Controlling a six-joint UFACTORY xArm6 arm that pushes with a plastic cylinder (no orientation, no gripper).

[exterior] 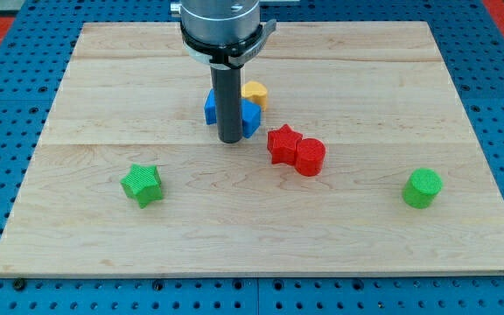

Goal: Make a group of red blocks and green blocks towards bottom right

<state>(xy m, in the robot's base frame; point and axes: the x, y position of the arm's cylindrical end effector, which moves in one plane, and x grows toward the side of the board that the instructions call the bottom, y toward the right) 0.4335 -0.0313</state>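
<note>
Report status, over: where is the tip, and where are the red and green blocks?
My tip against the blue blocks, yellow block behind. Red star and red cylinder touching, centre. Green star left, green cylinder right, ungrouped.

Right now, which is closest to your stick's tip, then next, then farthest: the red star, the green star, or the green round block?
From my tip:
1. Red star block, just to the view's right of the tip.
2. Green star block, toward the view's bottom left.
3. Green cylinder block, far off at the view's right.
</note>
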